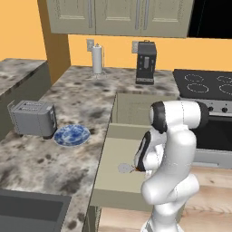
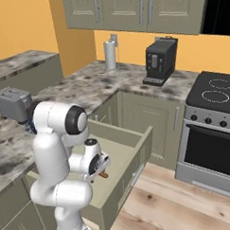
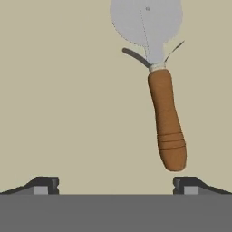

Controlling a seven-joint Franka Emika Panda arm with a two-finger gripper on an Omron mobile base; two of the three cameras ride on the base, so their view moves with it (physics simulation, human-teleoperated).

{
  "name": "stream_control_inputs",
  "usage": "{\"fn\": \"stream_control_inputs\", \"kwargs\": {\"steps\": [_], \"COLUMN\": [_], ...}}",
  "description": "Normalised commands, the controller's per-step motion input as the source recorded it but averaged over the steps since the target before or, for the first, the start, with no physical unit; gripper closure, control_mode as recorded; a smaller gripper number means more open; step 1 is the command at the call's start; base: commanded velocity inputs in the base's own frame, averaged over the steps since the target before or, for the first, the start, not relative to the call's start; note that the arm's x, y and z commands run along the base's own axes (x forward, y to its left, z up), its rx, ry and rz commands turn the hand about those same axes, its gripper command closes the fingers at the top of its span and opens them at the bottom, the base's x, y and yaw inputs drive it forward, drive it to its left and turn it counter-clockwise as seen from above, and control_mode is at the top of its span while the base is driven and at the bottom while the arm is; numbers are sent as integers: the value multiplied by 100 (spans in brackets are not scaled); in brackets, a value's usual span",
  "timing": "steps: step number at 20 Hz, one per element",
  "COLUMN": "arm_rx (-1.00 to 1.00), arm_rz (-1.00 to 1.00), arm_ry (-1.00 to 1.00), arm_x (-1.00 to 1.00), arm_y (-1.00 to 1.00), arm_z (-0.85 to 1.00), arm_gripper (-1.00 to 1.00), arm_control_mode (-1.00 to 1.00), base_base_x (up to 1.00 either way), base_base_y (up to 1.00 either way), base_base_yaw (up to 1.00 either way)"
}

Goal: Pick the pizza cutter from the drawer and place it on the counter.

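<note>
The drawer stands pulled out from under the counter. On its flat bottom lies the pizza cutter, its grey wheel toward the top of the hand view and its orange-brown handle pointing down toward the right fingertip. My gripper hangs open just above the drawer bottom, looking straight down, nothing between its fingers. The handle sits slightly inside the right fingertip, apart from it. In the left base view the cutter's wheel shows beside my forearm. In the right base view the handle peeks out under the hand.
A toaster and a blue plate sit on the counter left of the drawer. A paper towel roll and coffee machine stand at the back wall. The stove is to the right, a sink near left.
</note>
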Motion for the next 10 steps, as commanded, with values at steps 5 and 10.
{"fn": "stream_control_inputs", "kwargs": {"steps": [5, 10], "arm_rx": [0, -1], "arm_rz": [2, 3], "arm_ry": [-9, -1], "arm_x": [69, 63], "arm_y": [0, 0], "arm_z": [-26, -44], "arm_gripper": [-100, -100], "arm_control_mode": [-100, -100], "base_base_x": [0, 0], "base_base_y": [0, 0], "base_base_yaw": [0, 0]}}
